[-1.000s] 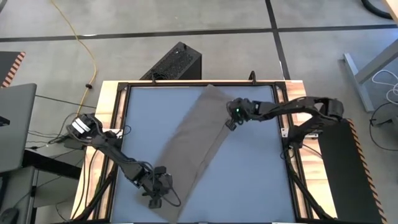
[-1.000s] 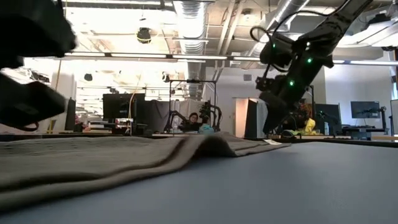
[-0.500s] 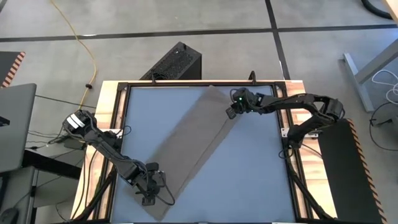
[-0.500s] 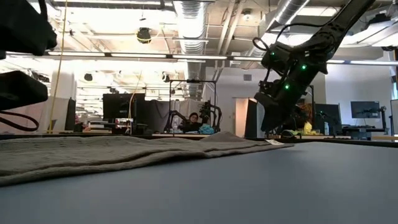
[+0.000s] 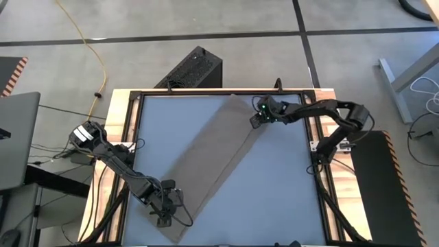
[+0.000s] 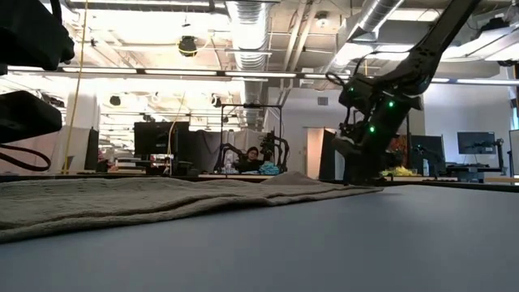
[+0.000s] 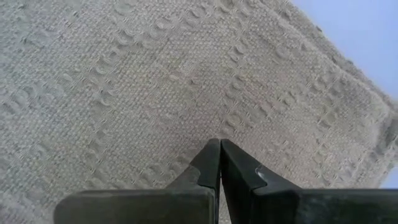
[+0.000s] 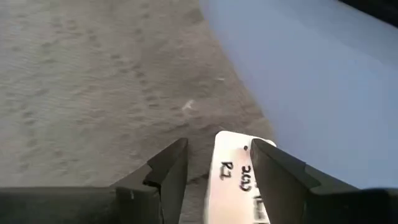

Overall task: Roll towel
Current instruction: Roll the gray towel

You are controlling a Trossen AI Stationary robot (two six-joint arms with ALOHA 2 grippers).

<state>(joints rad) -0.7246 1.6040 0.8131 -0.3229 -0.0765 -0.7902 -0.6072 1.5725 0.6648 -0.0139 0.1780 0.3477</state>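
Lowered right tool [image 8: 217, 163] now straddles towel's [image 5: 209, 161] tag [image 8: 235, 177].

Left gripper [image 7: 220, 146] fingers pressed together over towel [image 7: 155, 81] weave.

Bright, even overhead light; ceiling strip lights [image 6: 186, 75] glare in low view; soft shadows; right wrist view blurred.

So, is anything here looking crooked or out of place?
Only the towel: it lies flat but diagonally across the table, not square to the edges, and its near end lies just inside the table's front edge. Nothing looks damaged.
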